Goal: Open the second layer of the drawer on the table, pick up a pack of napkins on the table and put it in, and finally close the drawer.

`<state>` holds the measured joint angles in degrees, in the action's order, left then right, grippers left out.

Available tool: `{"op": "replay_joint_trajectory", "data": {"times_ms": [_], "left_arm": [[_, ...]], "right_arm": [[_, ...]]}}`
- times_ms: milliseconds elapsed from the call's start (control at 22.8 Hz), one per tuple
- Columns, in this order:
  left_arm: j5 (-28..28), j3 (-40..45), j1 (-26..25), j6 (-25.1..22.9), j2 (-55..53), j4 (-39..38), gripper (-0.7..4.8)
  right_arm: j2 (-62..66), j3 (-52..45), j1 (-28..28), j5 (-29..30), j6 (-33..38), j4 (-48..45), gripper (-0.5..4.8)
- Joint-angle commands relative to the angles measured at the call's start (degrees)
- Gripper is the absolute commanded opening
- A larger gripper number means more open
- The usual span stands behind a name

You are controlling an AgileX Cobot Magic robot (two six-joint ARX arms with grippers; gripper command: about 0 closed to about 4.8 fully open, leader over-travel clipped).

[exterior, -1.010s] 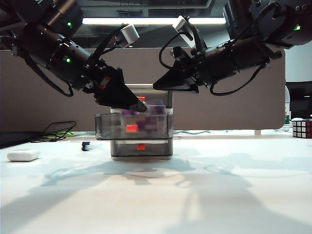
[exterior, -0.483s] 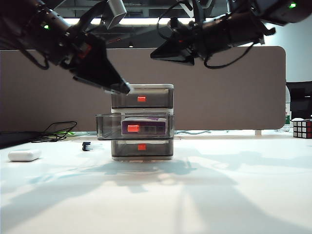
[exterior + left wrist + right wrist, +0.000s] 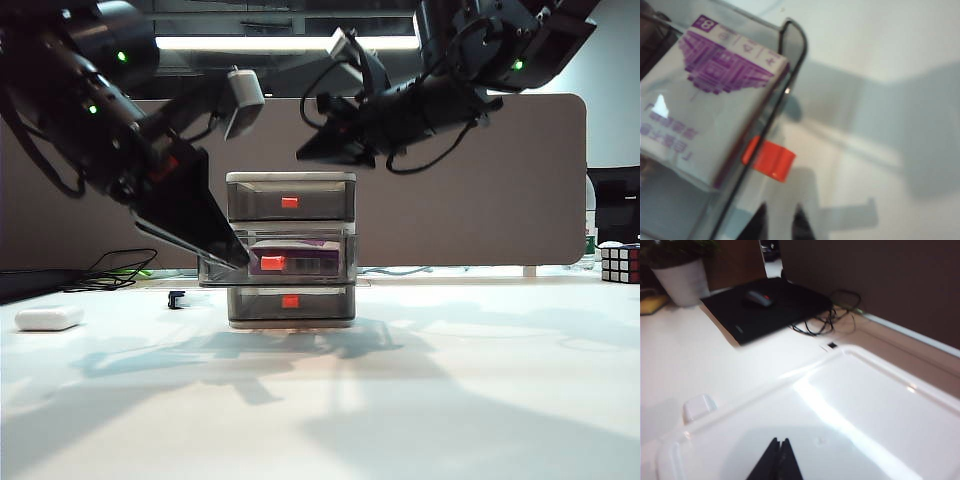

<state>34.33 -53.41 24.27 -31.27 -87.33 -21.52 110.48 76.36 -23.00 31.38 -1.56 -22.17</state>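
Left hand (image 3: 238,262) dropped from above the drawer (image 3: 291,250) to the front of the second layer (image 3: 275,264), fingers nearly together, holding nothing. Pack of napkins (image 3: 298,262) sits inside it. Right hand (image 3: 303,155) hovers above the drawer, pinched closed, empty.

Colours I see from the remote station

Smoky grey drawer (image 3: 290,250) with red-orange handles; purple-and-white pack of napkins (image 3: 710,105) inside the second layer (image 3: 285,262); white worktop (image 3: 420,390); black fingers (image 3: 800,227).

I see my right gripper (image 3: 778,456), fingers together, above the drawer (image 3: 880,405) unit's glossy white top.
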Motion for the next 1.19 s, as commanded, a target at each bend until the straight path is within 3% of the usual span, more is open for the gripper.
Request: {"op": "replay_joint_trajectory", "data": {"times_ms": [44,176,615,791,922,1186], "left_arm": [[-4.09,-0.04,-0.07,0.11,-1.84,5.70,0.46],[-5.27,-0.04,-0.07,0.22,-2.97,10.84,-0.06],[-16.63,-0.04,-0.07,2.89,-8.74,33.38,-0.06],[-19.93,-0.04,-0.04,3.26,-10.97,39.10,-0.06],[-20.17,-0.04,-0.07,3.23,-10.75,38.32,-0.06],[-20.13,1.29,-0.11,3.32,4.68,22.38,-0.06]], "right_arm": [[0.44,0.20,-0.15,-1.29,-0.28,0.04,-0.05],[0.79,0.20,-0.15,-1.49,-0.90,0.74,-0.05],[1.14,0.20,-0.15,-3.10,-2.84,3.54,-0.05],[1.18,0.17,-0.15,-3.23,-3.28,5.73,-0.05],[1.05,0.20,-0.15,-2.54,-5.07,5.27,-0.05],[-8.96,0.04,0.44,-1.86,-8.59,10.47,-0.05]]}}
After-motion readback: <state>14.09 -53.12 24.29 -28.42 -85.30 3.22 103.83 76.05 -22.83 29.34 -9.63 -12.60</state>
